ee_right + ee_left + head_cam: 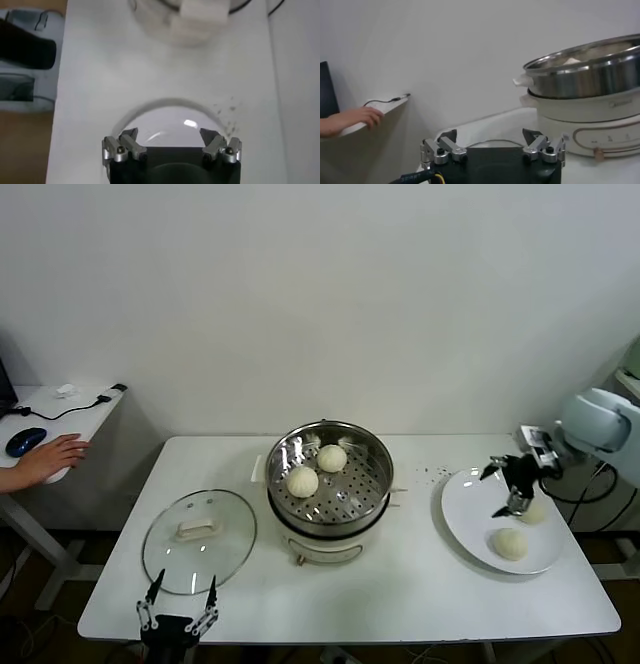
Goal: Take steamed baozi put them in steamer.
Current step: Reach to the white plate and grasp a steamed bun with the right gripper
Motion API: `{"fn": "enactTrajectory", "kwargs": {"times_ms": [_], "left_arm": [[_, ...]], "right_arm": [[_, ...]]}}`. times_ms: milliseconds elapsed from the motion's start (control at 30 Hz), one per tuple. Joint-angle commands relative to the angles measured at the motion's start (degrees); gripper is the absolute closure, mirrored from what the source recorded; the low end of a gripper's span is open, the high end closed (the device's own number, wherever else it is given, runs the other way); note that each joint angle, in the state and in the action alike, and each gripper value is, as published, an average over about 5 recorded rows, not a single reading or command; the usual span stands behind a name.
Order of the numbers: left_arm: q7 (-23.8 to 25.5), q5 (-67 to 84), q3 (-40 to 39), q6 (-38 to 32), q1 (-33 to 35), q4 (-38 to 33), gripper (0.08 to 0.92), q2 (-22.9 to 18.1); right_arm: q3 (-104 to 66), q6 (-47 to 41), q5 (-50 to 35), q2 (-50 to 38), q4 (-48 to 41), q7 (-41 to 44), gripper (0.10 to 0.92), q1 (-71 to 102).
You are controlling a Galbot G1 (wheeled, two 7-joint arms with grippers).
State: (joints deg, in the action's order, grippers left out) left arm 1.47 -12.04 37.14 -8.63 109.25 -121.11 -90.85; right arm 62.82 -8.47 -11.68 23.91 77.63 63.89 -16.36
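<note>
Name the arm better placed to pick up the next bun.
Right. Its open tool hangs over the plate beside the two buns left there; the left tool sits by the lid.

The steamer [329,484] is set mid-table [400,594], with two baozi [302,481] [332,457] held in its tray. The glass lid [198,540] is laid flat to its left. To its right a plate [470,524] is placed, with two baozi [510,544] [534,511] on it.
</note>
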Motion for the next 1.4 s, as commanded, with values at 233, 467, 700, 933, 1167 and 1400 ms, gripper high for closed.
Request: {"fn": "enactTrajectory", "kwargs": {"times_ms": [233, 467, 700, 933, 1167, 1400], "left_arm": [[-0.5, -0.7, 0.0, 0.9, -0.1, 0.7, 0.177, -0.2], [-1.1, -0.8, 0.0, 1.3, -0.5, 1.7, 0.177, -0.3], [-1.5, -1.6, -0.9, 1.8, -1.0, 2.0, 0.177, -0.5], [-1.5, -1.6, -0.4, 1.8, -1.0, 2.7, 0.177, -0.3], [-1.5, -1.6, -0.4, 1.8, -1.1, 2.9, 0.177, -0.3], [-1.5, -1.5, -0.3, 1.8, -1.1, 2.7, 0.177, -0.3]], "right_arm": [[-16.5, 3.7, 16.3, 5.7, -12.3, 1.8, 0.203, 20.7], [-17.7, 4.9, 18.4, 9.0, -16.0, 2.3, 0.203, 21.5], [-18.9, 6.0, 19.9, 11.0, -18.9, 2.7, 0.203, 22.2], [-19.4, 6.2, 20.1, 12.1, -19.9, 3.8, 0.206, 22.2], [-19.0, 6.3, 20.1, 12.3, -20.1, 4.9, 0.343, 21.3], [-18.8, 6.5, 20.0, 12.2, -19.9, 5.6, 0.450, 20.6]]}}
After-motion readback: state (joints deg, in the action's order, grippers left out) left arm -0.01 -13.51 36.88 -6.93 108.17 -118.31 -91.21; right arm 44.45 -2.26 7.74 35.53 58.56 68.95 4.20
